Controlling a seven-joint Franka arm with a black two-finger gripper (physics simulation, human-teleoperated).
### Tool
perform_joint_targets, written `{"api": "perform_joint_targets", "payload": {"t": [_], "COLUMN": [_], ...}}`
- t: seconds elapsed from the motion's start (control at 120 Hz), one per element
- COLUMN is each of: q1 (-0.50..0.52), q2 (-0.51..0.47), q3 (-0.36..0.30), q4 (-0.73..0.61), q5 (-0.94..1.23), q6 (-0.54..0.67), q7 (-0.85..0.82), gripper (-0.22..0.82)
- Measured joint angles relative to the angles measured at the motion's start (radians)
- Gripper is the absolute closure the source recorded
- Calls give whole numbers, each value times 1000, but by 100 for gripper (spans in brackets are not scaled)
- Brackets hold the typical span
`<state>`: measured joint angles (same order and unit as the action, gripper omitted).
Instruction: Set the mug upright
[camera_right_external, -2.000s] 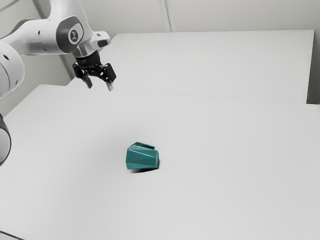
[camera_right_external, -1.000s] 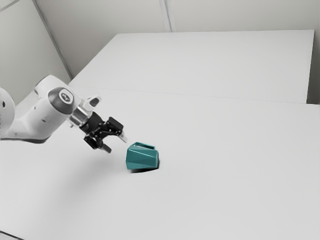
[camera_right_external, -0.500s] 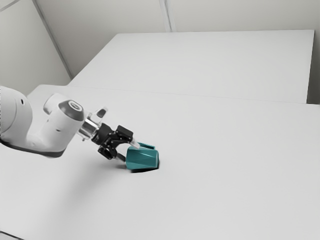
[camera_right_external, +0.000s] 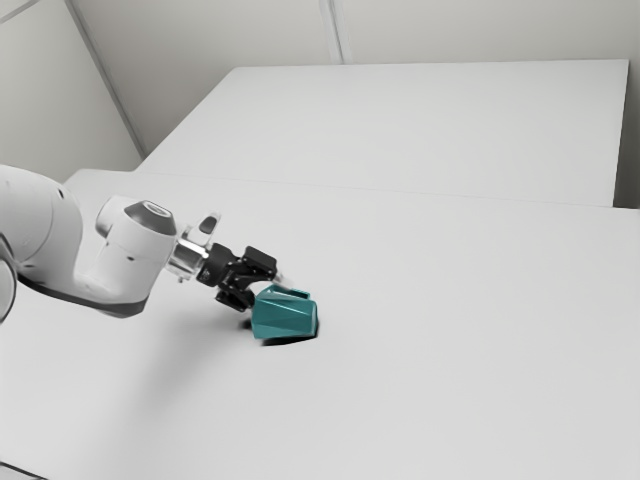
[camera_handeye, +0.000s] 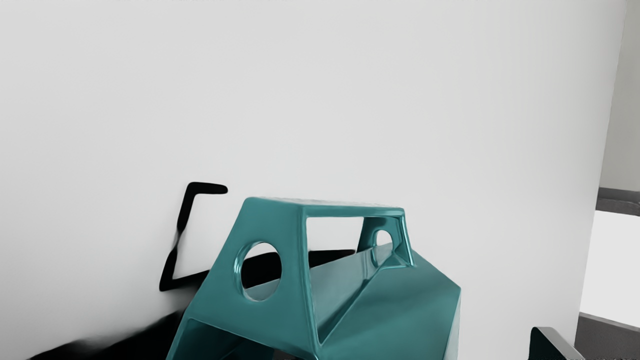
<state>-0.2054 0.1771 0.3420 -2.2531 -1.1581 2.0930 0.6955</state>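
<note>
The teal faceted mug (camera_right_external: 285, 316) lies on its side on the white table, handle up and toward the table's far side. My gripper (camera_right_external: 266, 293) is at the mug's end on the exterior view's left, its fingers apart. One fingertip stands beside the handle; the other is hidden around the mug's near end. In the wrist view the mug (camera_handeye: 400, 295) shows its pierced handle and part of its dark mouth, which faces my hand. The gripper (camera_handeye: 415, 351) has one finger (camera_handeye: 550, 346) in sight, apart from the mug.
The white table (camera_right_external: 450, 330) extends around the mug, which casts a dark shadow. Beyond it stands another white surface (camera_right_external: 420, 125) before a pale wall. In the wrist view a table edge runs down past the finger.
My hand has come down from high above the table and moved toward the exterior view's right, up to the mug. The mug has not visibly moved.
</note>
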Motion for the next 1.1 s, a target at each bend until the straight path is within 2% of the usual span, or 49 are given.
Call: {"api": "perform_joint_targets", "payload": {"t": [0.1, 0.242, 0.367, 0.625, 1.1], "q1": [0, -7, -15, -30, -32], "q2": [8, 12, 11, 2, -75], "q3": [-3, -4, -5, -6, -45], "q4": [-1, -2, -1, 2, 19], "q5": [-30, -53, -62, -68, -32], "q6": [-7, -12, -13, -11, -4], "q7": [26, 55, 74, 103, 126], "gripper": [27, 53, 62, 72, 76]}}
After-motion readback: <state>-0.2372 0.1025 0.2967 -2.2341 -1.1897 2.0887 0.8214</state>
